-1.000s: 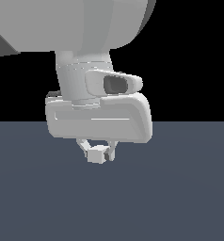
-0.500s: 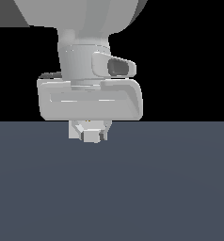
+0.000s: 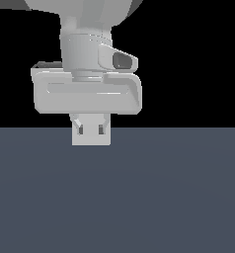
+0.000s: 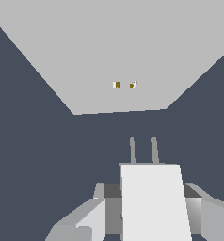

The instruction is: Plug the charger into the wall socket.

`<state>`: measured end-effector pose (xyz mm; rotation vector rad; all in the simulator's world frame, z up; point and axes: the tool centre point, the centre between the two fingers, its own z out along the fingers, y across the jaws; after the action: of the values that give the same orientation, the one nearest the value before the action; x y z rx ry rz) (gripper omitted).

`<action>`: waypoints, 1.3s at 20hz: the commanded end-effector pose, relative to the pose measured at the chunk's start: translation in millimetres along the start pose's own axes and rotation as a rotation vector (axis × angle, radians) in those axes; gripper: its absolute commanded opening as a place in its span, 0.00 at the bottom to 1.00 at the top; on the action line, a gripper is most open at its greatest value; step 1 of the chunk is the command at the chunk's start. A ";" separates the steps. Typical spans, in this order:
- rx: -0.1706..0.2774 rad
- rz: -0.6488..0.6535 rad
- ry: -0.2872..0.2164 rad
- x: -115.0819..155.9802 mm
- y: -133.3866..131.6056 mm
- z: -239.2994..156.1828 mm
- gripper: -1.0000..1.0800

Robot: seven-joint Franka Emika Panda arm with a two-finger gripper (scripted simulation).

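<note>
My gripper (image 3: 91, 129) is shut on the charger (image 3: 91, 137), a small white cube held between the two fingers (image 3: 79, 126) just below the wide hand body. In the wrist view the charger (image 4: 151, 202) shows two thin prongs (image 4: 132, 149) sticking out towards the wall socket (image 4: 109, 47). The socket is a flat white square panel with two tiny yellowish holes (image 4: 117, 84) at its centre. A strip of dark floor separates the prongs from the panel, and the holes sit slightly off the prongs' line. The exterior view shows the socket behind the fingers.
A dark blue-grey floor (image 3: 164, 197) spreads under the hand and around the panel. Behind the arm there is only black background.
The hand with the charger has risen in the exterior view and turned from a tilt to level. The charger stays held.
</note>
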<state>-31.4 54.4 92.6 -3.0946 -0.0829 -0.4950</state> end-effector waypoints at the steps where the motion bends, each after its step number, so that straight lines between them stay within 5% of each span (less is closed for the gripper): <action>1: 0.010 -0.028 -0.001 2.4 -2.8 -3.0 0.00; 26: 0.022 -0.061 -0.004 26.9 -8.0 1.0 0.00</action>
<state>-11.5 63.1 99.8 -3.0794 -0.1825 -0.4851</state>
